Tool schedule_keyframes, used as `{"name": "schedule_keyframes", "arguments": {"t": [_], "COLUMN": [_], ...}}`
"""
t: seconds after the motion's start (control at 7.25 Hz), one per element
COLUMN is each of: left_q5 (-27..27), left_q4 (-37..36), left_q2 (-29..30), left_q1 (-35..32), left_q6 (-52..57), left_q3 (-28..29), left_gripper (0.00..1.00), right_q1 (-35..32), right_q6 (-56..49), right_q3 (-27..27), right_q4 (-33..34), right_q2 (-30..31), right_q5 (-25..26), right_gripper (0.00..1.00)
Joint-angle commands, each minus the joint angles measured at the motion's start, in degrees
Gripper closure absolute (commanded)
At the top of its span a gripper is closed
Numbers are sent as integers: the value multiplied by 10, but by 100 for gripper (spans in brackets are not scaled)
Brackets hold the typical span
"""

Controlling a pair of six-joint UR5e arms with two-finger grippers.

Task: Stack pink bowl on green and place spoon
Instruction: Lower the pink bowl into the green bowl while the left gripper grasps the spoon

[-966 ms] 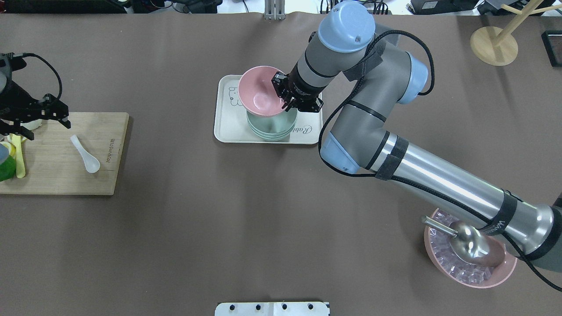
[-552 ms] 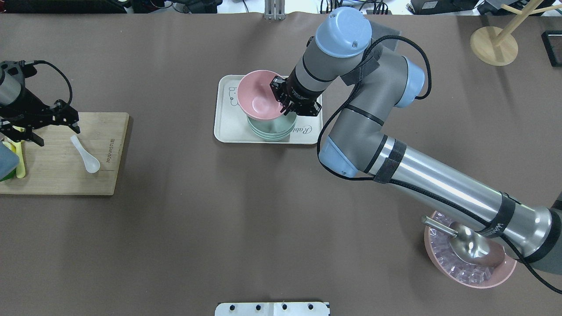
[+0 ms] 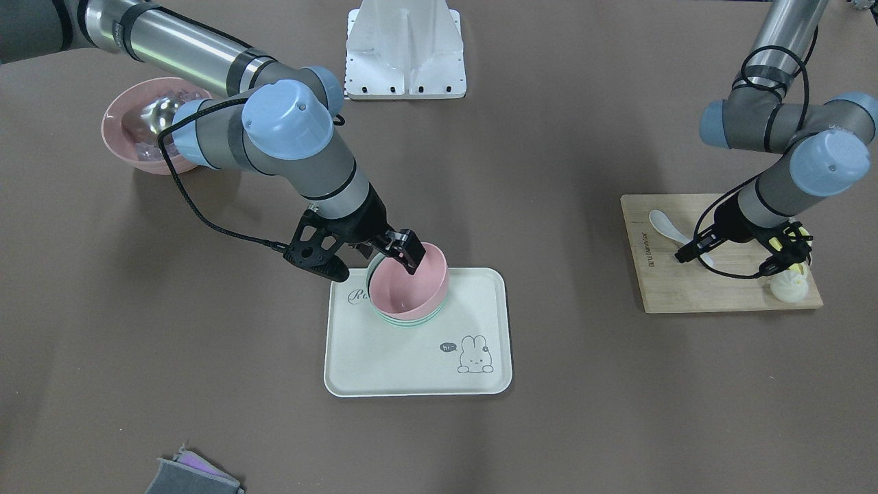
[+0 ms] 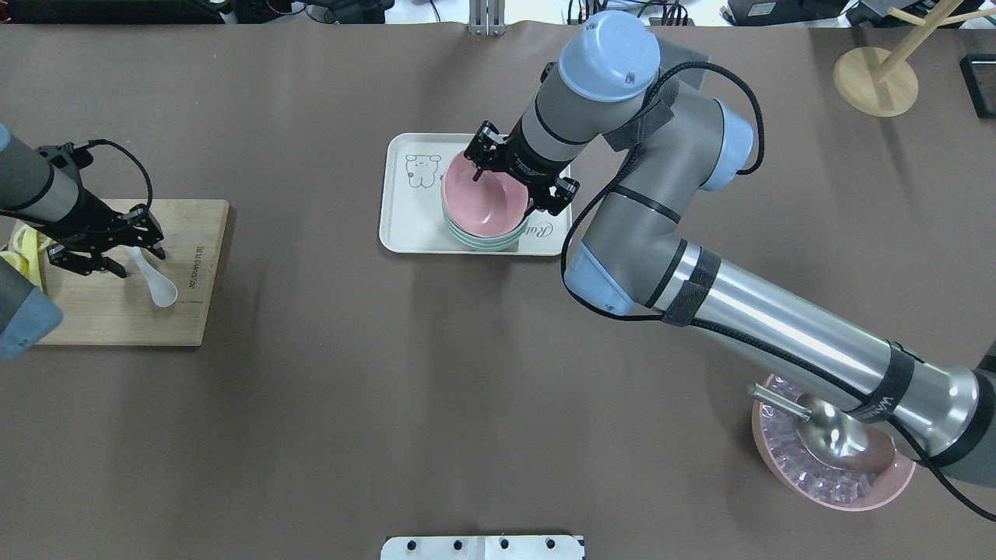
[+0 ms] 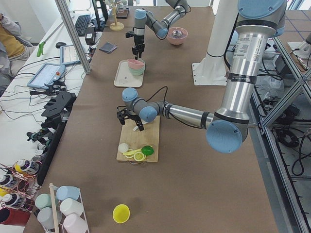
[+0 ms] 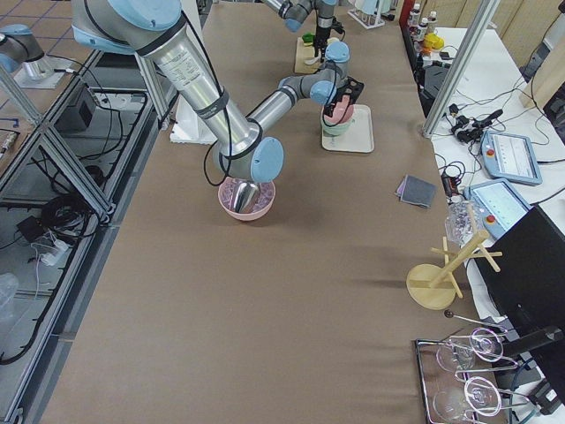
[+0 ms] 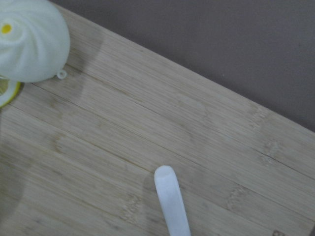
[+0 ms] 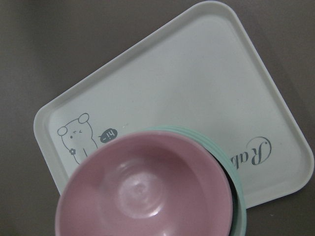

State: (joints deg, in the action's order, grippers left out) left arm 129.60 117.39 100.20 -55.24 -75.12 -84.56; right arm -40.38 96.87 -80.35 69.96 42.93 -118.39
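Close to me on the brown table is a pale tray [image 3: 418, 370] with a little rabbit drawn in one corner. At its far end the pink bowl [image 3: 405, 291] sits tilted, nested inside the stack of green bowls [image 4: 481, 243], so only a thin green edge shows beneath it. The right gripper [image 3: 374, 267] hangs right over the bowl with its jaws spread wide. One finger reaches in past the rim and the other stands outside, clear of the wall, so the bowl is let go.

Off to the side is a wooden board [image 3: 693, 288]. The white spoon [image 4: 156, 284] lies flat on it, near the edge that faces the tray. The left gripper [image 3: 727, 261] is low above the spoon's handle, jaws apart and holding nothing. A white bun-shaped toy [image 3: 789, 288] rests on the board's corner just beside that gripper.

Further back, under the right arm, a second pink dish [image 3: 120, 147] holds ice cubes and a metal scoop [image 3: 154, 113]. A white base plate [image 3: 405, 68] sits at the far edge.
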Motion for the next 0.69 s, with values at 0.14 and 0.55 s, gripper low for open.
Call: {"name": "schedule_keyframes", "arguments": {"t": [0.14,0.55], "left_q5": [7,50], "left_q4": [0,-1], "left_q2": [9,20], "left_q1": [3,2], "left_q6": [-11,-9], "left_q3": [-5,-17], "left_gripper": [100,100], "right_q1": [0,0], "right_q6": [0,3], "right_q3": [-1,-1], "right_q4": [-2,-21], "right_q2": [0,6], "right_q5": [1,0], "right_gripper": [0,0]}}
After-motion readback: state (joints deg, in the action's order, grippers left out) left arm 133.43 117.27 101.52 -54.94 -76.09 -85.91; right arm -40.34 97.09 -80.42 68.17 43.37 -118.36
